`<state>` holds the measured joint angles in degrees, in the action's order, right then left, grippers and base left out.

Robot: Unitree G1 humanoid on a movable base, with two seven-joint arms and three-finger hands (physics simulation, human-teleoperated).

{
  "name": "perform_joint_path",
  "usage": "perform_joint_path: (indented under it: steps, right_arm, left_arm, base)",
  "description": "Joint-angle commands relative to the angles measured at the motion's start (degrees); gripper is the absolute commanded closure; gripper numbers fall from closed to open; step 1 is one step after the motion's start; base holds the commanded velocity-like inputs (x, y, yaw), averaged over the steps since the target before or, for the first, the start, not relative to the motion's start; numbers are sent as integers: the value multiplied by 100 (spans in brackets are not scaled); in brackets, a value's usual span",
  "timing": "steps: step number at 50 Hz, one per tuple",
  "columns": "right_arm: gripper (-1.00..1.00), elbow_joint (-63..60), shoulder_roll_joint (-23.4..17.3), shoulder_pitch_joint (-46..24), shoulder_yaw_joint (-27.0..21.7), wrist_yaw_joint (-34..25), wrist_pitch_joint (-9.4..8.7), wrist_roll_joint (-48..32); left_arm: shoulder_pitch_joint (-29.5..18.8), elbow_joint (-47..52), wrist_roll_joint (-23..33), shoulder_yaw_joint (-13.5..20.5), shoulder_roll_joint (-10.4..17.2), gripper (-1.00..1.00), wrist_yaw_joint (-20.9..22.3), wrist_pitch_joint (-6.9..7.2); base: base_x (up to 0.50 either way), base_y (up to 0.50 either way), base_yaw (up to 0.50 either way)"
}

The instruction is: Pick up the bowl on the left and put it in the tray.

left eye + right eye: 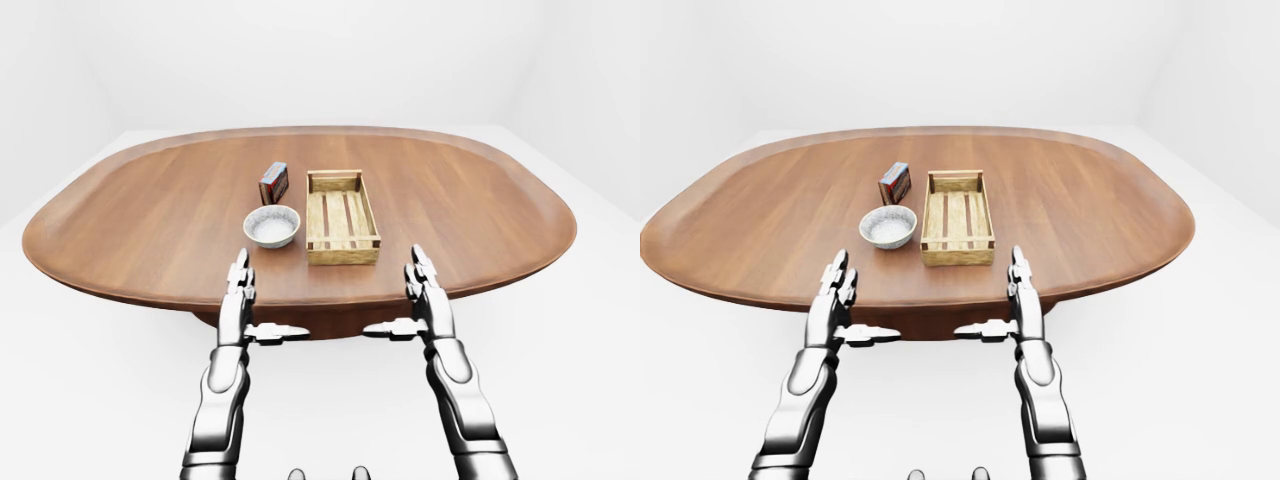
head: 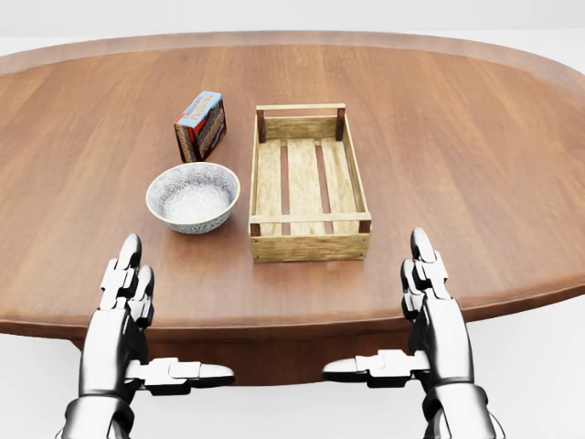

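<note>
Oval wooden table (image 1: 150, 220) (warm brown) — plain white walls, floor

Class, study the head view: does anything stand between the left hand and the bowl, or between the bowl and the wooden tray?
Nothing visible does. Bare table lies between the left hand and the bowl, and the bowl sits just left of the tray. The box stands above the bowl in that view, off both paths.
</note>
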<state>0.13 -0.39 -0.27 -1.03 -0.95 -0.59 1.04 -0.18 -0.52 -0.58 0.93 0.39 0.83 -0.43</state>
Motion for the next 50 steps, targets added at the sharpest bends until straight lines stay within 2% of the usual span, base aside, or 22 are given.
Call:
perform_joint_path:
  steps: [1, 5, 11, 12, 14, 15, 25, 34, 36, 37, 38, 43, 47, 50]
  right_arm:
    - [-100, 54, -70, -83, -153, -171, -176, 215]
    - [-100, 54, -83, -105, -209, -178, -231, 331]
    - [-100, 59, -85, -116, -210, -180, -254, 367]
    - [-100, 63, -87, -117, -212, -179, -259, 372]
    - [-100, 50, -86, -112, -209, -180, -264, 382]
    - [-100, 49, -86, -118, -208, -180, -274, 386]
    - [-100, -8, -84, -89, -202, -177, -299, 397]
    - [-100, -62, -83, -53, -178, -187, -310, 368]
    - [-100, -69, -82, -59, -184, -192, -330, 374]
    - [-100, -204, -87, -39, -168, -192, -441, 367]
    - [-100, -323, -89, -20, -159, -182, -441, 346]
    - [-100, -1804, -101, 167, -129, -137, -441, 274]
    - [-100, -3961, -147, 292, -109, -107, -441, 163]
    - [-100, -4719, -134, 273, -115, -152, -441, 95]
  left_arm:
    - [-80, -191, -148, 175, 71, -100, 120, -119]
    - [-84, -188, -190, 184, 79, -100, 125, -109]
    - [-78, -12, -374, 268, 117, -100, 204, 46]
    - [-79, 62, -404, 294, 124, -100, 197, 98]
    - [-58, 389, -586, 389, 150, -100, 221, 346]
    - [-20, 785, -722, 494, 196, -100, 219, 543]
    - [-37, 2065, -1380, 1097, 369, -100, 194, 543]
    - [-188, 2461, -1869, 1558, 555, -100, 85, 543]
    - [-216, 2554, -1984, 1658, 613, -100, 63, 543]
    - [-249, 2591, -2092, 1773, 658, -100, 43, 543]
    - [-264, 2605, -2132, 1805, 682, -100, 34, 543]
    - [-336, 2559, -2260, 1936, 780, -100, -7, 543]
    - [-395, 2551, -2423, 2063, 878, -100, -55, 543]
    - [-409, 2608, -2485, 2102, 914, -100, -106, 543]
  base:
    - [0, 0, 0]
    - [0, 0, 0]
    - [0, 0, 0]
    - [0, 0, 0]
    - [0, 0, 0]
    - [0, 0, 0]
    - [0, 0, 0]
    - [0, 0, 0]
    - [0, 0, 0]
    - [0, 0, 0]
    - [0, 0, 0]
    - [0, 0, 0]
    - [0, 0, 0]
    - [0, 0, 0]
